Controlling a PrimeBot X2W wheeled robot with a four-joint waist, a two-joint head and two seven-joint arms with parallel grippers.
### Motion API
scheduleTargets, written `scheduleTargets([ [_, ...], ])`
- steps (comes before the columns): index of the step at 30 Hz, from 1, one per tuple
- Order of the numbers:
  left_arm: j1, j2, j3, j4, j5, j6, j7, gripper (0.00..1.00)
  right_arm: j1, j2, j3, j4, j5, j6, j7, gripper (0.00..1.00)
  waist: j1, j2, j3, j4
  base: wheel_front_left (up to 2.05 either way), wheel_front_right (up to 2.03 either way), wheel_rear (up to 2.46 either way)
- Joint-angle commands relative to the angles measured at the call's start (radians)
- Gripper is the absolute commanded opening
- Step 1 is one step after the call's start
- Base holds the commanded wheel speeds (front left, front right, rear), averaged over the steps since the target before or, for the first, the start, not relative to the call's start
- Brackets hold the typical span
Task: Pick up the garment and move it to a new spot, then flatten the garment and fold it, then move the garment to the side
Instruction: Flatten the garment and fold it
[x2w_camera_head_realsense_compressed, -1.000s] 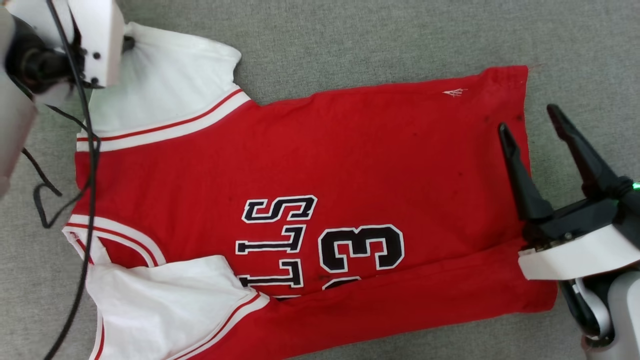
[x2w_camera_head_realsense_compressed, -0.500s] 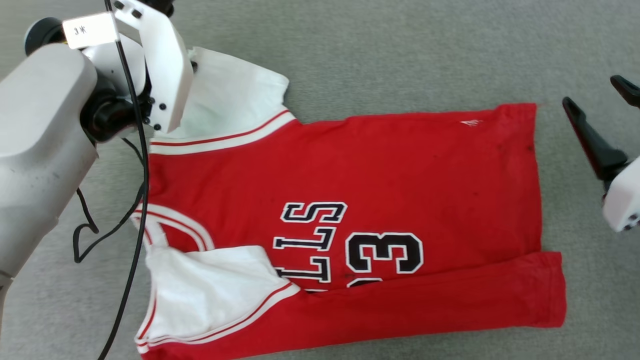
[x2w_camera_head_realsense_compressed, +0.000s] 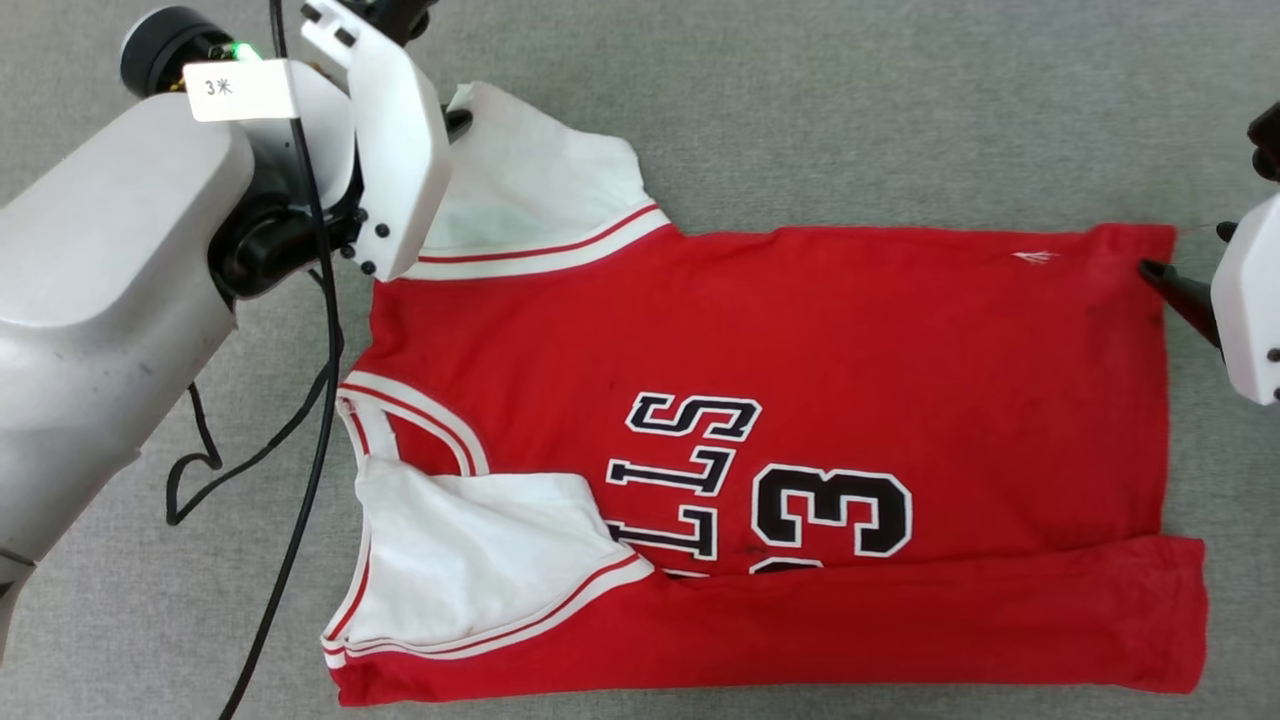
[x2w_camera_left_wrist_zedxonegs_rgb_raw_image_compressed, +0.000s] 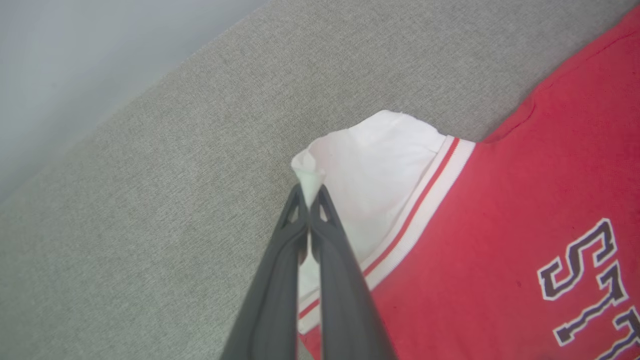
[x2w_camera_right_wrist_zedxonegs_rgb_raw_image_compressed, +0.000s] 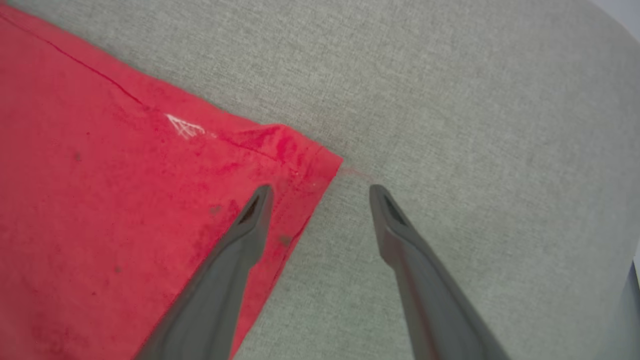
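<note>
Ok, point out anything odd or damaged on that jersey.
The garment isn't flat: its near edge is folded over the number and lettering, and the near white sleeve lies over the chest. Dark specks and a white scuff mark sit near the hem corner.

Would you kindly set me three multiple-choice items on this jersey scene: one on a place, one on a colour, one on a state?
1. Where does the left gripper grip the garment?
A. the red hem
B. the neckline
C. a corner of the white sleeve

2. What colour is the chest lettering?
A. yellow
B. black, outlined white
C. blue

3. How does the right gripper stand?
A. open, astride the hem corner
B. shut on the hem
C. shut on a sleeve

Answers:
1. C: the left wrist view shows the closed fingers pinching a white sleeve corner.
2. B: the head view shows black letters edged white.
3. A: the right wrist view shows one finger over red cloth, the other over the grey surface.
</note>
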Motion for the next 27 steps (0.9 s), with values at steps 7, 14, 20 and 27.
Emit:
scheduleTargets([
  [7,-0.04,-0.015,-0.022,-0.024,0.007,-0.001,-0.026,0.0,-0.049,0.029,0.098,0.138,0.007,-0.001,0.017,1.0,-0.0001,0.0,0.049,0.038,0.0,0.0,0.0],
  [14,-0.05,-0.009,-0.042,-0.012,-0.006,-0.001,-0.054,0.0,-0.041,0.032,0.189,0.215,0.031,-0.001,-0.033,0.0,-0.0001,0.0,0.055,0.041,0.0,0.0,0.0],
  [20,-0.016,0.007,-0.056,0.01,-0.024,-0.001,-0.097,0.0,-0.078,0.028,0.177,0.237,0.056,-0.001,-0.158,0.0,-0.0001,0.0,0.01,0.027,0.0,0.0,0.0],
  [27,0.058,0.044,-0.075,-0.008,-0.047,-0.001,-0.151,0.0,-0.028,0.01,0.172,0.212,0.084,-0.001,-0.302,0.0,-0.0001,0.0,-0.089,0.017,0.0,0.0,0.0],
])
